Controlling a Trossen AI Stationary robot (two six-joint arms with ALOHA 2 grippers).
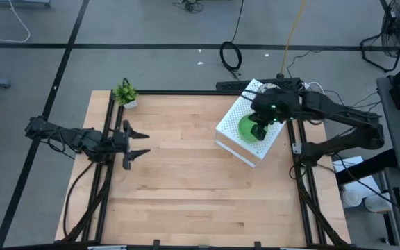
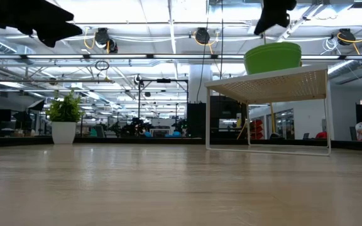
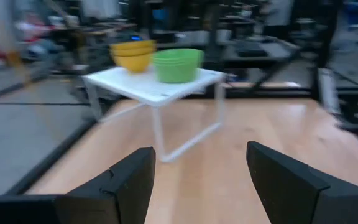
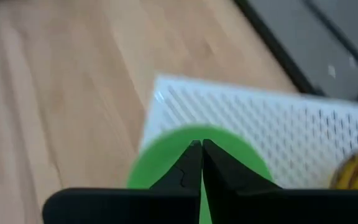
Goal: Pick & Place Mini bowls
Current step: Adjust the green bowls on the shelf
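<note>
Hovering over the stack of green bowls (image 1: 247, 129) on the white perforated rack (image 1: 230, 125) at the worktop's far right corner, right gripper (image 1: 258, 132) shut and empty; needs opening first, then straddling one rim. Left gripper (image 1: 139, 143) open, idle at the left edge.

The wooden table (image 1: 186, 187) carries two items directly on its surface: a small potted plant (image 1: 125, 94) at the far left corner, and a white perforated stand (image 1: 236, 132) toward the far right. The stand carries a stack of green bowls (image 3: 178, 64) beside yellow bowls (image 3: 133, 55)
</note>
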